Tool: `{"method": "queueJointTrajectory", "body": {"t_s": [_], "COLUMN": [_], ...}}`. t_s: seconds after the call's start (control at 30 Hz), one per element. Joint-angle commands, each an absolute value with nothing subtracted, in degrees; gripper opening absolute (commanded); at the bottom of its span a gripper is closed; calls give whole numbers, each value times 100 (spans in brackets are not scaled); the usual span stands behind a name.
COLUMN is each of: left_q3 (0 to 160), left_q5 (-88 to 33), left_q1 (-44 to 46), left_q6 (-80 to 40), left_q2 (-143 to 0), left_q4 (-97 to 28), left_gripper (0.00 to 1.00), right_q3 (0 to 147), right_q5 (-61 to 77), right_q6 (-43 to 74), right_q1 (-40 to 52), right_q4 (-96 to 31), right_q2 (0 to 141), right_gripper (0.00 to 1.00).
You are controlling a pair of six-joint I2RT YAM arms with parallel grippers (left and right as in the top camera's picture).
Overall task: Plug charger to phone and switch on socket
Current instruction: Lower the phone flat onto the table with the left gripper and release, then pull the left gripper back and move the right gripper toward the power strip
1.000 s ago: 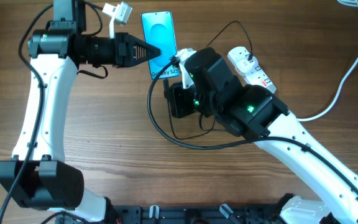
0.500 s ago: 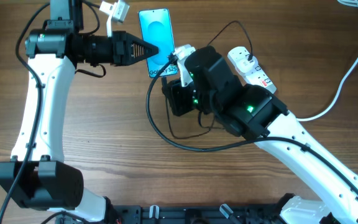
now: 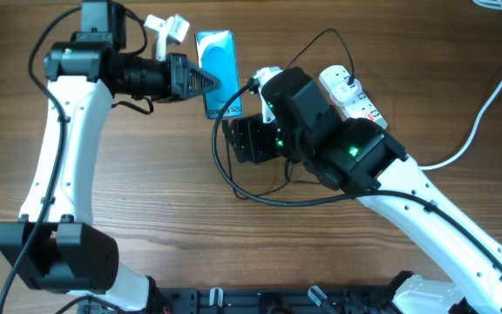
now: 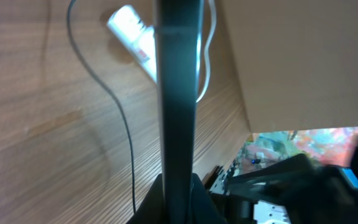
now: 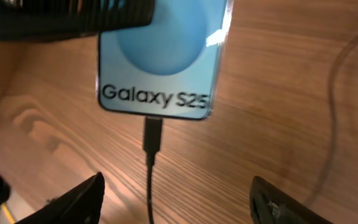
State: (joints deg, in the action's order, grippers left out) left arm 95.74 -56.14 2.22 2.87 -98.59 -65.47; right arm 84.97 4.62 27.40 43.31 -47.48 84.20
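One phone (image 5: pixel 160 56), one charger (image 5: pixel 152 140) — one socket (image 3: pixel 360 103)

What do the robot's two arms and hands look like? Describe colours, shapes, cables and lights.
Both arms have long white links joined by chunky black joint housings. The left arm ends in a ribbed black barrel tapering to a pointed black left hand. The right arm carries boxy black modules with small green lights; its right hand is black too. Thin black cables run along the links.
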Motion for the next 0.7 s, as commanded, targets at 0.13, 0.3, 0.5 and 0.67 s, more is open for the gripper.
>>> {"method": "queueJointTrajectory", "body": {"t_s": [0.13,0.3,0.5,0.67], "left_q3": [8667,8613,8613,8613], "left_q5": [-5092,-5000,-4506,-4506], "left_q1": [829,1063,1074,1076], "left_q6": [202,60,60,58], "left_q2": [-10805,-11638,-12315,-12431], "left_q4": [-6132,-5610,-5347,-5157], "left_gripper": [4,4,4,4], "right_q3": [8617,8466,8466,8464], "right_q5": [82,86,-43,-40], "right_q6": [3068,3148,3166,3166], "right_q1": [3927,3730,3730,3730], "right_q4": [-5210,-5411,-5433,-5435], "right_q2": [8305,8326,8449,8726], "right_gripper": [83,85,85,86]}}
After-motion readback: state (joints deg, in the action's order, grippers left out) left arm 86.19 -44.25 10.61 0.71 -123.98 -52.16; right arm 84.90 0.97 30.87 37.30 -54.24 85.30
